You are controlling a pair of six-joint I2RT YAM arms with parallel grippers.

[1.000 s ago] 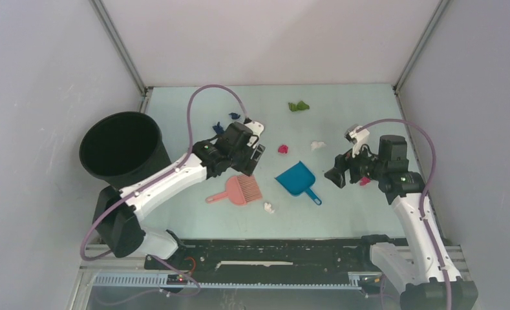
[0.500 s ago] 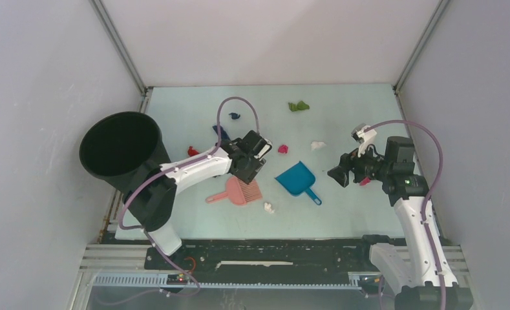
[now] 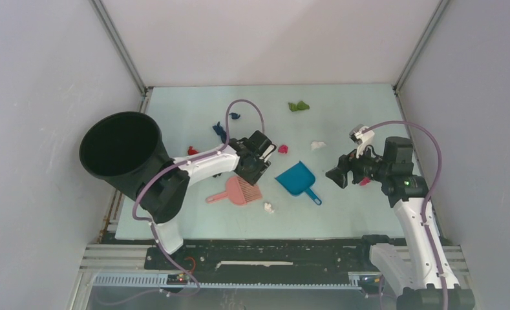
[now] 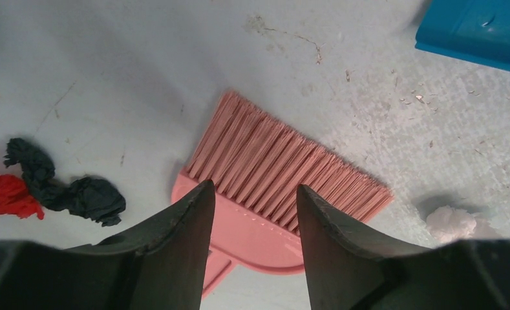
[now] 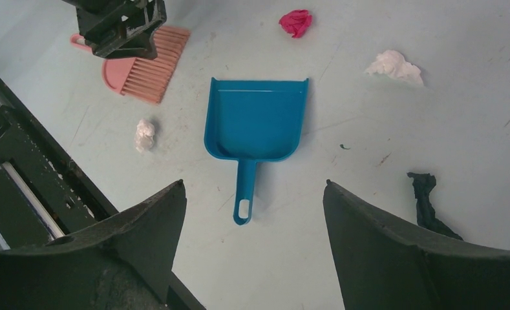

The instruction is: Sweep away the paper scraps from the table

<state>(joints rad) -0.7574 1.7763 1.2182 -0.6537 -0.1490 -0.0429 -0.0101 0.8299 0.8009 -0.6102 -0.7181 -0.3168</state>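
The pink brush (image 3: 239, 192) lies flat on the table (image 3: 362, 116), with my left gripper (image 3: 255, 163) open just over its bristles. In the left wrist view the brush head (image 4: 271, 171) shows between the spread fingers of the left gripper (image 4: 255, 192), which hold nothing. The blue dustpan (image 3: 297, 179) lies to its right, handle towards my open right gripper (image 3: 338, 175). Paper scraps lie scattered: green (image 3: 298, 106), dark blue (image 3: 220, 131), red (image 3: 192, 150), magenta (image 3: 282, 149) and white (image 3: 268, 207). In the right wrist view the dustpan (image 5: 255, 126) is ahead of the right gripper (image 5: 255, 185).
A tall black bin (image 3: 119, 150) stands at the table's left edge. A black rail (image 3: 271, 255) runs along the near edge. Grey walls close in the back and both sides. A black scrap (image 5: 430, 203) lies right of the right gripper.
My left gripper has come down to just over the brush head, its jaws a little narrower. The right gripper has barely moved.
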